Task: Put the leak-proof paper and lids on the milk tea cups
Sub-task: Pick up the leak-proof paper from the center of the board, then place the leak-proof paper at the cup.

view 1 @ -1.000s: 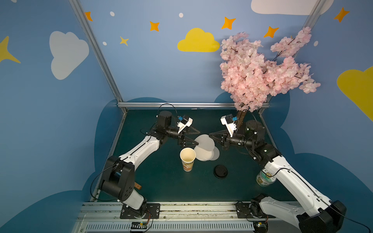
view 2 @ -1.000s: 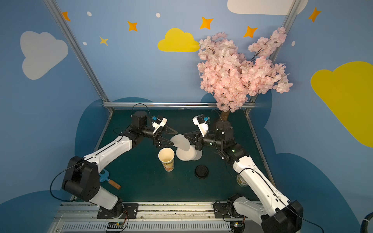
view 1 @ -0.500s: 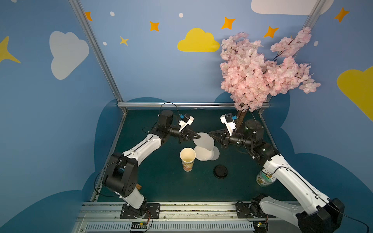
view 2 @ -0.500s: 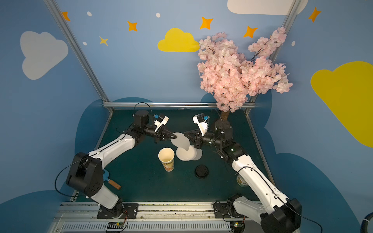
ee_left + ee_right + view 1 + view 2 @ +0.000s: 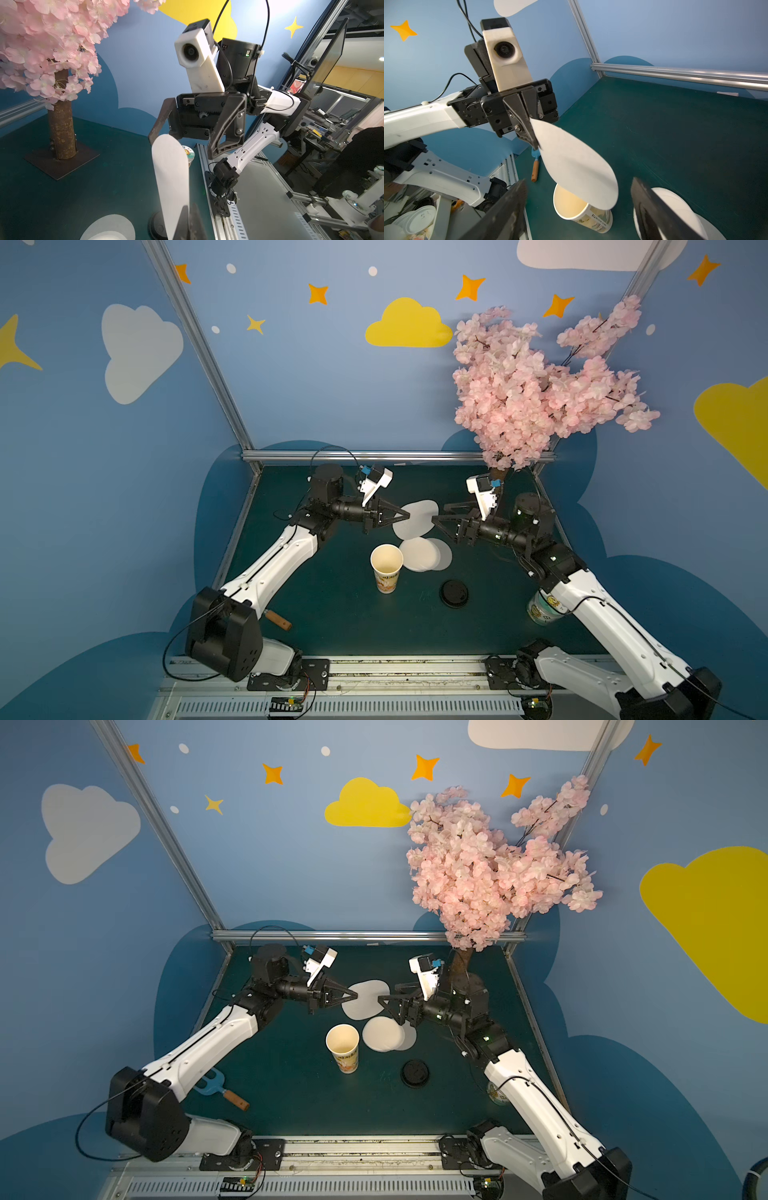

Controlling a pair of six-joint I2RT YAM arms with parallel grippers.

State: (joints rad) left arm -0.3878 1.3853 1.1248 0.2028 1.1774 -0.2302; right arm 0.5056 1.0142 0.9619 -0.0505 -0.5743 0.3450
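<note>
Dark green counter [image 5: 332, 614]: spreads below both sets of jaws, walled in blue.

Pink blossom tree [image 5: 540, 385]: stands behind the right jaws, at the counter's far corner.

Left arm [image 5: 274, 564]: reaches in over the counter, jaws pressed together on the rim of one leak-proof paper [image 5: 419, 522], held tilted in the air above the counter.

Right arm [image 5: 602, 614]: faces the left jaws, its own jaws spread wide apart. Takes the held paper's free edge in between them; whether they touch it cannot be told.

Milk tea cup [image 5: 386, 568]: stands upright, mouth open, below the left jaws and a little toward the arm bases, apart from the held paper.

Stack of paper discs [image 5: 419, 553]: lies flat just beside the cup, under the gap between the two sets of jaws.

Green-and-white tin [image 5: 540, 610]: sits well behind the right jaws, partly hidden by the right arm.

Black lid [image 5: 454, 593]: lies flat below and behind the right jaws, apart from the stack.

Blue scoop [image 5: 216, 1085] with wooden handle: lies well behind the left jaws, partly under the left arm.
</note>
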